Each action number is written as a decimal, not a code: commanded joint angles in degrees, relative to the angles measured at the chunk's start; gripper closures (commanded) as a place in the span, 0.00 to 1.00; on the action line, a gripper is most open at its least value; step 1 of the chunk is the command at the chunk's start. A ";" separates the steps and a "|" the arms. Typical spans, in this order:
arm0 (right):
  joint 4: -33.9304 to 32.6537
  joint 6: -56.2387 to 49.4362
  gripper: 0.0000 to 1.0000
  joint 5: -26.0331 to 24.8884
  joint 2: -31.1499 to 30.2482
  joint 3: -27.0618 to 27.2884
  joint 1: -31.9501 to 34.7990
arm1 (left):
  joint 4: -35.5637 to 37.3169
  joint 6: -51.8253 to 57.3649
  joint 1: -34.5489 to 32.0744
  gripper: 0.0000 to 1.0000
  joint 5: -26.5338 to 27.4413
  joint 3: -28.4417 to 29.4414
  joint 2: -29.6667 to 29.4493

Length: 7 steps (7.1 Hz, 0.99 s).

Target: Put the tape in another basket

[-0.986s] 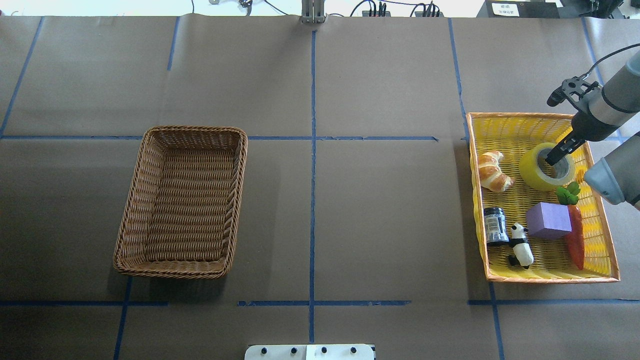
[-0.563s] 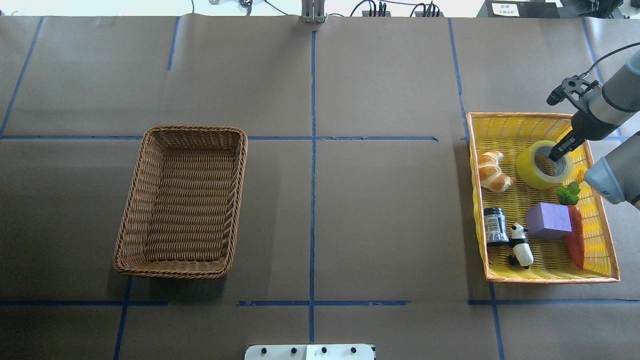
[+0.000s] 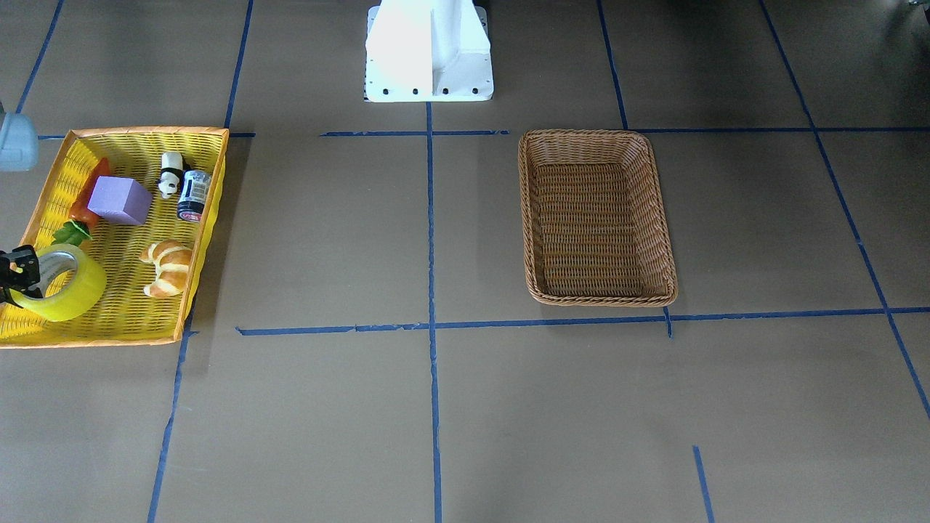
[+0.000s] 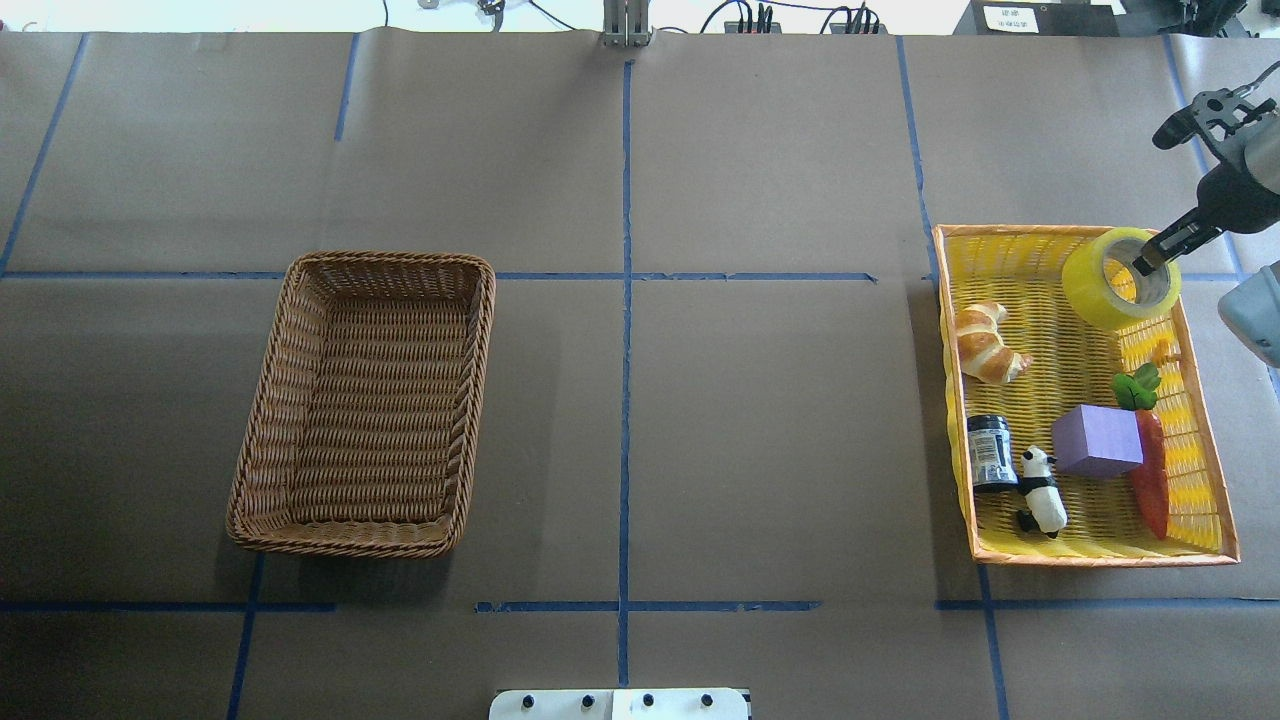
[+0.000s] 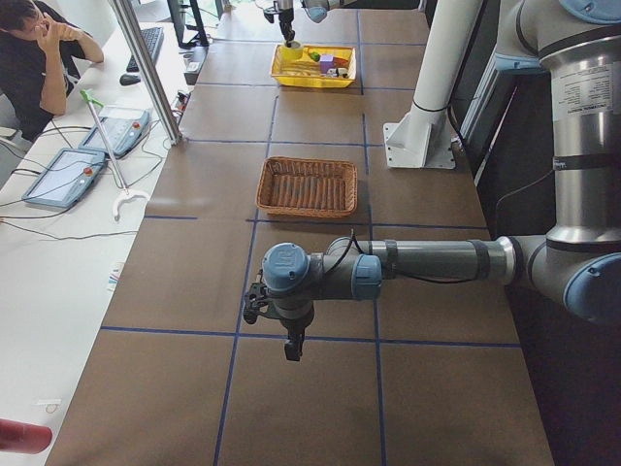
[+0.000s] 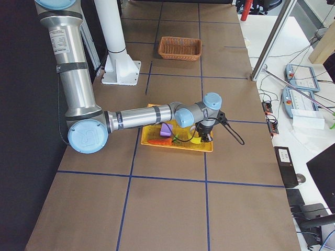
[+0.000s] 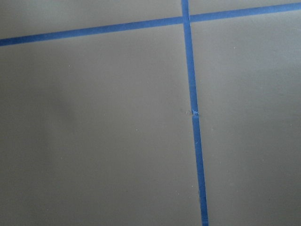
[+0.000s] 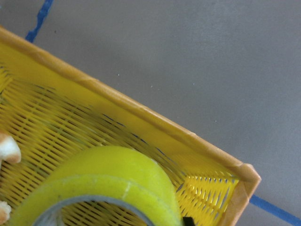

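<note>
The wide roll of translucent yellow-green packing tape point(image 4: 1108, 292) hangs tilted in the right end effector point(image 4: 1150, 262). One finger sits inside the roll's pale grey core and the other outside, so the two pinch the roll's wall. In the overhead view the roll overlaps the far right corner of the bright yellow mesh tray with the orange rim point(image 4: 1030, 232), and the right wrist view shows that corner just beneath it. The front-facing view shows the roll point(image 3: 67, 292) at the tray's outer edge, beside the end effector point(image 3: 14, 274). Also in the tray lie a toy croissant point(image 4: 985, 345), a purple cube point(image 4: 1097, 440), a toy carrot with green leaves point(image 4: 1150, 475), a small panda figure point(image 4: 1040, 490) and a small dark jar point(image 4: 990, 452). The rectangular brown woven wicker basket point(image 4: 380, 400) stands well apart, across the brown paper-covered surface point(image 4: 760, 420) with its blue lines. The left end effector point(image 5: 290, 349) hovers over bare surface; whether it is spread or pressed together I cannot tell.
</note>
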 commanded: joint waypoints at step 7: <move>25.52 51.64 1.00 -3.72 -0.88 11.72 -4.92 | -36.08 -27.37 8.39 0.00 1.09 -0.80 -4.88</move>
